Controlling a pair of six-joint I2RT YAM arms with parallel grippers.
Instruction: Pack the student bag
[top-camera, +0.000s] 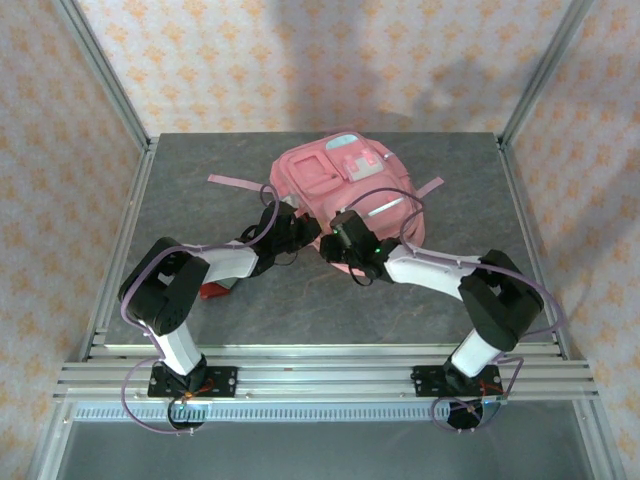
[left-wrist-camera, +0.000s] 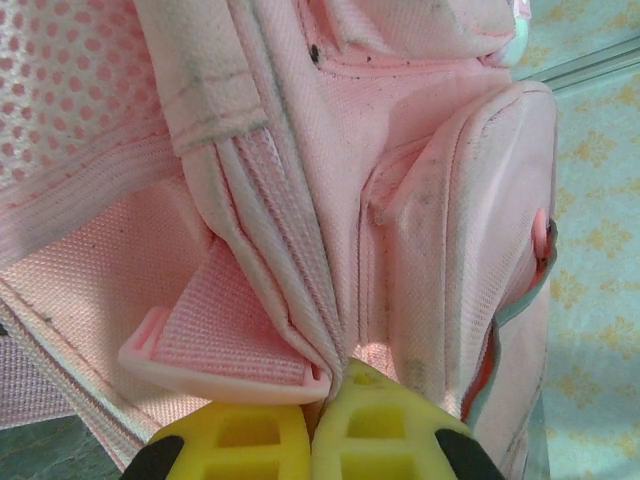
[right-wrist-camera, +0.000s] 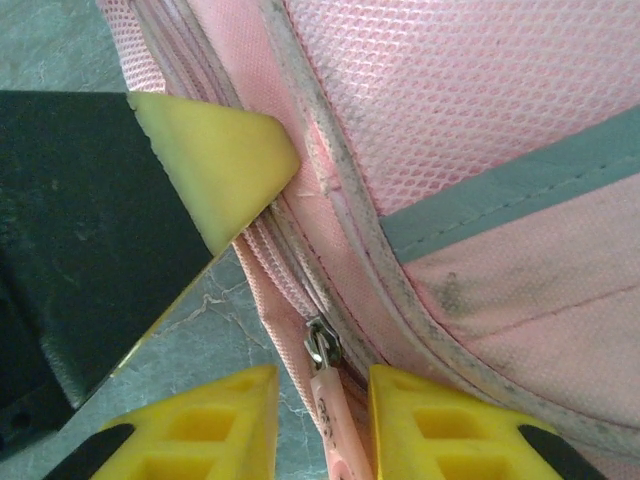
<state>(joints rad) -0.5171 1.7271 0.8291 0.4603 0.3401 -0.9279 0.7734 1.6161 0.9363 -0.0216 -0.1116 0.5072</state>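
We see one pink backpack (top-camera: 330, 175); left claw (left-wrist-camera: 325, 402) clamps its fabric fold, right claw (right-wrist-camera: 322, 385) apart around its zip pull (right-wrist-camera: 335, 418).

My student bag (top-camera: 345, 190) lies on the grey surface (top-camera: 200, 200), toward the far middle and well apart from the near edge. It is a large pink fabric backpack. Its front faces up, with light teal and white patches near the far end and a raised pocket beside them. Two pink straps trail out flat, one to each side. Close up, the cloth is woven, with dotted mesh panels, a grey band and dark smudges along the seams. A fold beside a webbing strap with a pink plastic buckle is pinched in my left hand (left-wrist-camera: 325, 400). The metal zip slider (right-wrist-camera: 322, 345) and its pink pull lie between the parted fingers of my right hand (right-wrist-camera: 322, 410).
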